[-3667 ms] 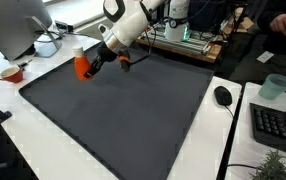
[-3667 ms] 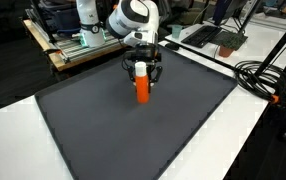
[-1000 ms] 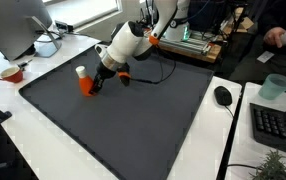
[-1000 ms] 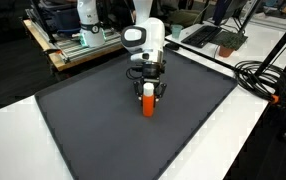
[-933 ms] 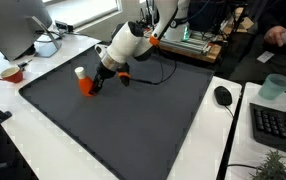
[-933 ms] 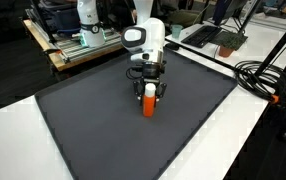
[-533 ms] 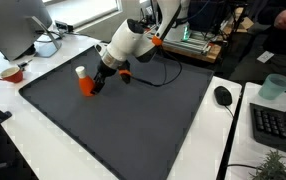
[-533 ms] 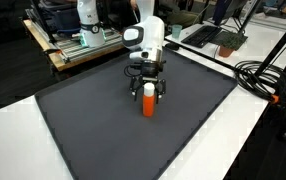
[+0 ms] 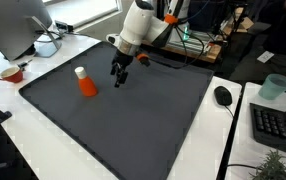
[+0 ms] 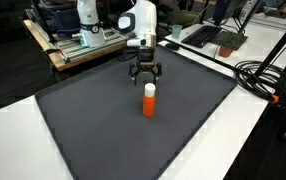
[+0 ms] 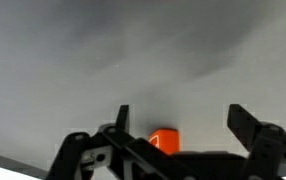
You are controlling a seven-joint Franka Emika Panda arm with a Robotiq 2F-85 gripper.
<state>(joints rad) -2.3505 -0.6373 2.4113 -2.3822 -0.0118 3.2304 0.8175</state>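
An orange bottle with a white cap (image 9: 85, 83) (image 10: 149, 100) stands upright by itself on the dark grey mat (image 9: 153, 120) (image 10: 103, 130). In both exterior views my gripper (image 9: 120, 74) (image 10: 146, 74) hangs open and empty above the mat, clear of the bottle and a short way behind it. In the wrist view the two dark fingers (image 11: 251, 124) stand wide apart over bare mat. A small orange piece of the bottle (image 11: 164, 141) shows at the bottom edge, behind the gripper body.
A black mouse (image 9: 223, 95) and a keyboard (image 9: 279, 125) lie on the white desk beside the mat. A green cup (image 9: 275, 86), a red mug (image 9: 11, 73) and a monitor (image 9: 13, 25) stand around it. Cables (image 10: 268, 80) run along one mat edge.
The gripper was shut on the bottle a second ago. It has opened, let the bottle stand on the mat, then drawn back from it.
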